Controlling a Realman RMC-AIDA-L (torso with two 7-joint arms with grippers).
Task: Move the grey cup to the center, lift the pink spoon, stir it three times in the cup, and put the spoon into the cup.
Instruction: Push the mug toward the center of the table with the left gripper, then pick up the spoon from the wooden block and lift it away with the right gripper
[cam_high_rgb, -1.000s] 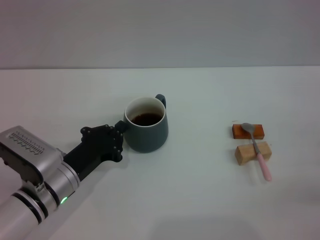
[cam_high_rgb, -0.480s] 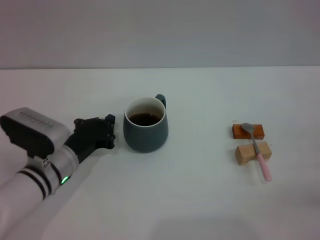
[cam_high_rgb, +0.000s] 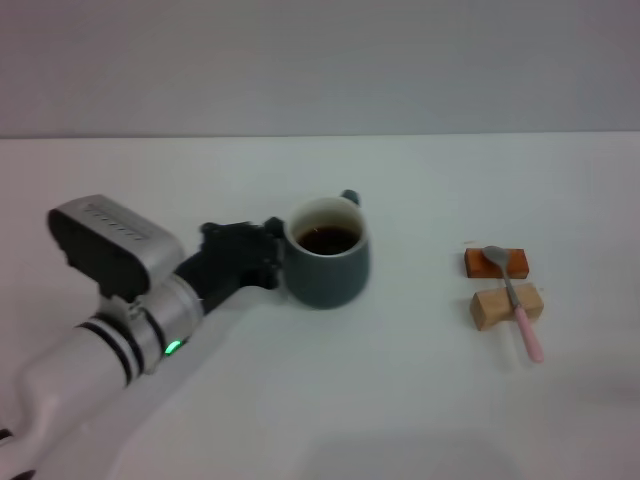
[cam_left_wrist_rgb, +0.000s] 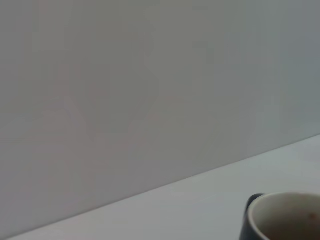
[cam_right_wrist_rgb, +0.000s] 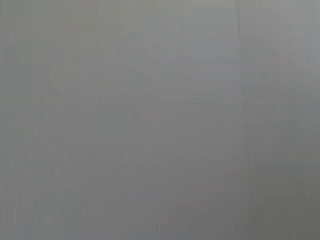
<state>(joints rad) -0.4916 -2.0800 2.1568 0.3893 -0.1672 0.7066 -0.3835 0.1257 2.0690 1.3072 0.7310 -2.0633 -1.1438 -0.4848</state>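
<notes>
The left arm reaches in from the lower left, its silver forearm angled up toward the middle, wrist low over the bench. Its black left end effector (cam_high_rgb: 272, 252) points rightward. The right arm is out of sight.

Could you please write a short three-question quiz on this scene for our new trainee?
1. True or false: the pink spoon is already inside the grey cup.
2. Multiple choice: where is the left gripper in the head view? A) over the orange block B) against the cup's left side C) out of sight.
3. Short answer: what does the spoon rest on?

Key
1. False: it lies apart, to the cup's right.
2. B.
3. Its metal bowl lies on the orange block and its neck on the wooden block, with the pink handle end sticking out above the table.
</notes>
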